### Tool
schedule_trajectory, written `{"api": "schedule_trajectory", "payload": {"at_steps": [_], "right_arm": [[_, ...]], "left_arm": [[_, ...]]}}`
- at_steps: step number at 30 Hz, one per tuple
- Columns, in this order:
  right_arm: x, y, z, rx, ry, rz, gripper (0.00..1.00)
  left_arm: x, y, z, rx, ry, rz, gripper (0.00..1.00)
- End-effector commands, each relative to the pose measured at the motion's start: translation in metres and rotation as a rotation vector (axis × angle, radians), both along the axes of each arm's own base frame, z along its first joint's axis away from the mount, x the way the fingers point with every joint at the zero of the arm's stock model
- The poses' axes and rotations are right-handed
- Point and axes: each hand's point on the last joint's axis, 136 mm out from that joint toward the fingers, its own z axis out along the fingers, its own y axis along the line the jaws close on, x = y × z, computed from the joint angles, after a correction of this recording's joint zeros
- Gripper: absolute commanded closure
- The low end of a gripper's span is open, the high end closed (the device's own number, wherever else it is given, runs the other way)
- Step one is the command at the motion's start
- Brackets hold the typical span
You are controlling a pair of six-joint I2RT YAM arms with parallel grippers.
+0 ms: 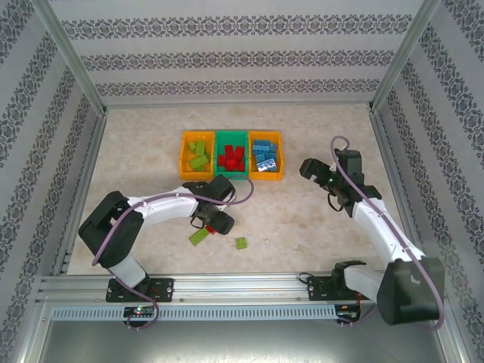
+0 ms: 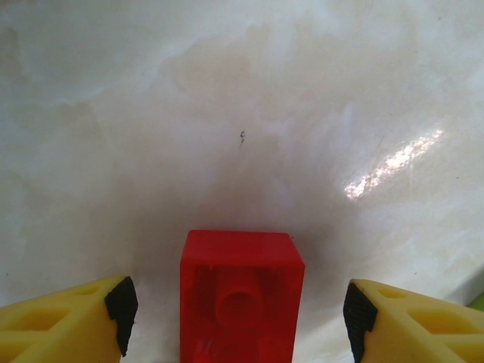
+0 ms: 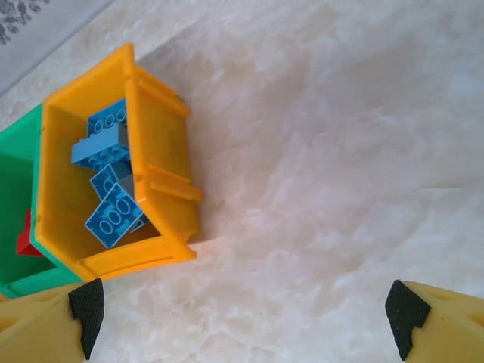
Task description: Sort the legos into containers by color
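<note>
The pale, marbled tabletop (image 1: 318,227) carries three joined bins in a row at its far middle: the left orange bin (image 1: 184,156), the green bin (image 1: 231,134) and the right orange bin (image 1: 280,156). Nearer, left of centre, three loose bricks lie apart: a red brick (image 2: 240,295), a flat lime brick (image 1: 200,237) and, further right, a small lime brick (image 1: 241,243).

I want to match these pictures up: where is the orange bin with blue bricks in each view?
Top external: orange bin, rightmost of the row, upper centre.
Right wrist: orange bin at upper left, blue bricks inside.
Left wrist: faces a red brick on the table.
Shared landmark: the green bin joined to its side, in the top and right wrist views.
</note>
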Motion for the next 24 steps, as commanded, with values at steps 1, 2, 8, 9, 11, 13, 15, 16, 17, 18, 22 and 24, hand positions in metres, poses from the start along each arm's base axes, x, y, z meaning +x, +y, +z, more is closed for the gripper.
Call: {"api": "schedule_trajectory", "payload": {"at_steps": [1, 2, 8, 9, 11, 13, 15, 16, 17, 18, 22, 24], "right_arm": [[-0.006, -0.014, -0.005, -0.027, -0.017, -0.042, 0.02], [-0.008, -0.013, -0.007, -0.021, -0.011, -0.037, 0.02], [-0.012, -0.011, -0.017, -0.014, 0.027, -0.022, 0.02], [-0.012, -0.012, -0.018, -0.012, 0.028, -0.027, 0.02], [-0.011, -0.012, -0.020, -0.007, 0.030, -0.033, 0.02], [-0.011, -0.012, -0.021, -0.005, 0.035, -0.036, 0.02], [-0.011, -0.012, -0.023, -0.004, 0.040, -0.034, 0.02], [-0.012, -0.012, -0.023, -0.004, 0.042, -0.033, 0.02], [-0.012, -0.012, -0.023, -0.004, 0.042, -0.033, 0.02], [-0.012, -0.012, -0.025, -0.007, 0.047, -0.034, 0.02], [-0.013, -0.014, -0.026, -0.014, 0.048, -0.046, 0.02], [-0.013, -0.015, -0.026, -0.016, 0.048, -0.050, 0.02]], "left_arm": [[-0.008, -0.004, -0.002, 0.026, 0.030, -0.048, 0.29], [-0.007, -0.005, -0.002, 0.026, 0.029, -0.048, 0.29], [-0.008, -0.006, -0.007, 0.037, 0.039, -0.052, 0.37], [-0.007, -0.006, -0.006, 0.037, 0.037, -0.050, 0.39], [-0.007, -0.005, -0.007, 0.040, 0.034, -0.045, 0.42], [-0.005, -0.005, -0.006, 0.041, 0.026, -0.039, 0.43], [-0.005, -0.006, -0.006, 0.036, 0.026, -0.038, 0.44], [-0.006, -0.007, -0.006, 0.037, 0.029, -0.041, 0.44], [-0.006, -0.007, -0.006, 0.036, 0.029, -0.040, 0.45], [-0.006, -0.007, -0.007, 0.035, 0.032, -0.041, 0.47], [-0.008, -0.008, -0.008, 0.033, 0.041, -0.044, 0.61], [-0.007, -0.008, -0.008, 0.032, 0.038, -0.042, 0.67]]}}
